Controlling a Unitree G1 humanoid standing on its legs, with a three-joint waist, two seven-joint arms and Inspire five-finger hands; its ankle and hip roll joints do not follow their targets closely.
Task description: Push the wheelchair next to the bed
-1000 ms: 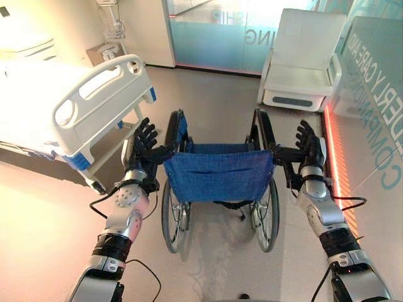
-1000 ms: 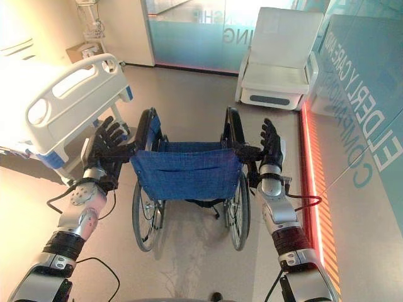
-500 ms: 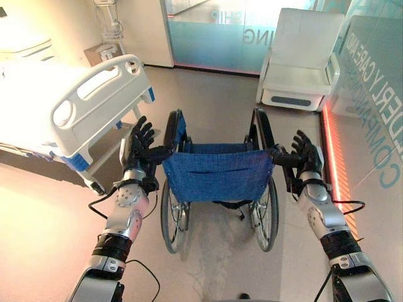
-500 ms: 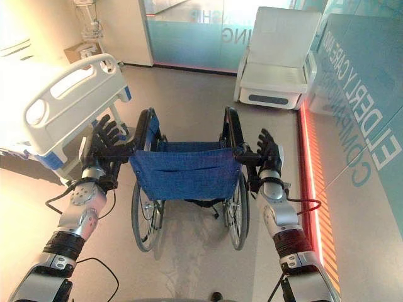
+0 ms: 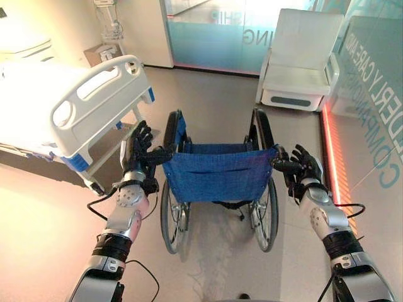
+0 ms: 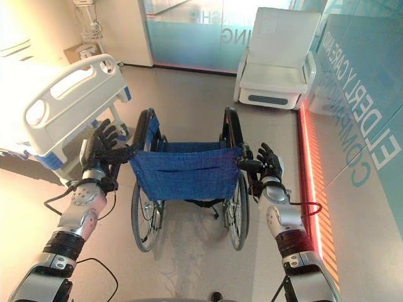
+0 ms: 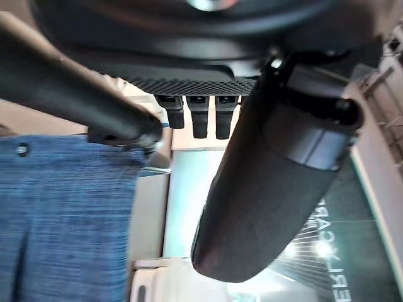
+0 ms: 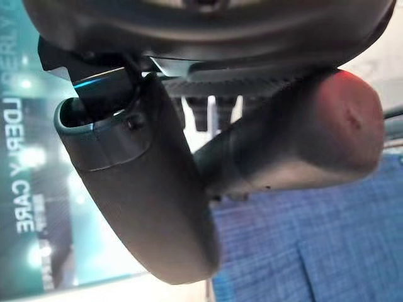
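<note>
The wheelchair, with its blue back cloth, stands in front of me facing away. The white bed lies to its left, footboard nearest. My left hand is open, fingers pointing forward, palm beside the left push handle. My right hand is at the right push handle. It is open, with the fingers tipped forward over the grip and not curled round it. The thumb lies beside that grip.
A white armchair stands at the back right against a glass wall. A glowing red strip runs along the floor by the right wall. A cardboard box sits behind the bed. Open floor lies between the wheelchair and the bed.
My right hand has dropped from pointing level beside the handle to leaning forward over its grip. The left hand and the wheelchair have hardly moved.
</note>
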